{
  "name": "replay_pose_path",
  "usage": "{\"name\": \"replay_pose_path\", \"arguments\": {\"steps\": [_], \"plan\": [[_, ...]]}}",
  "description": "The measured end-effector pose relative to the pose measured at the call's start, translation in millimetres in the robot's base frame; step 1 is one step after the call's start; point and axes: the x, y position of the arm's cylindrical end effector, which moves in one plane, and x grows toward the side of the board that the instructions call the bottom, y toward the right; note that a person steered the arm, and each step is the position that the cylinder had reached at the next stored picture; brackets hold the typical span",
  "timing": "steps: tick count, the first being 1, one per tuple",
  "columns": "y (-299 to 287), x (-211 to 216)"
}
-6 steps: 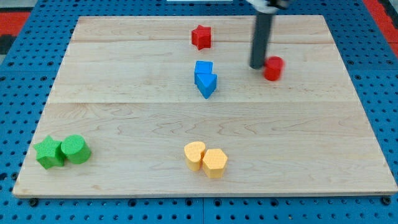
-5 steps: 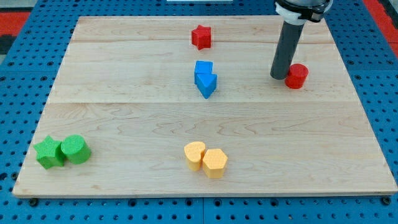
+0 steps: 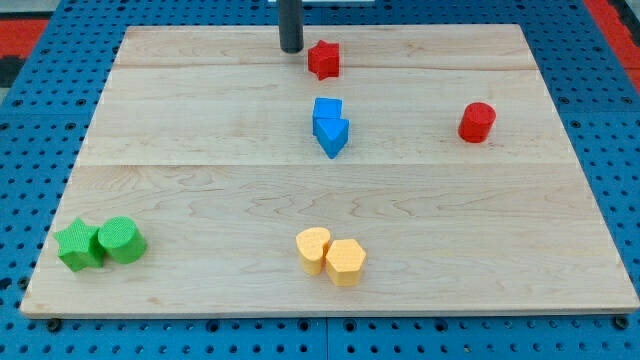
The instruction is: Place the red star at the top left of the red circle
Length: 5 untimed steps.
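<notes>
Wooden board with coloured blocks

1. The rod above my tip is cut off by the view's top edge; the arm itself is out of frame.
2. The two blue blocks at upper centre press together, so their separate shapes are hard to make out.
3. The left green block partly overlaps its neighbour; its outline is unclear.
</notes>
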Motion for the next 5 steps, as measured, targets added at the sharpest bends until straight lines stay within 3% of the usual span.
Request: {"name": "replay_pose_path", "arguments": {"steps": [1, 2, 3, 4, 5], "plan": [[81, 33], [105, 29], [82, -29], [123, -13], [154, 75]]}}
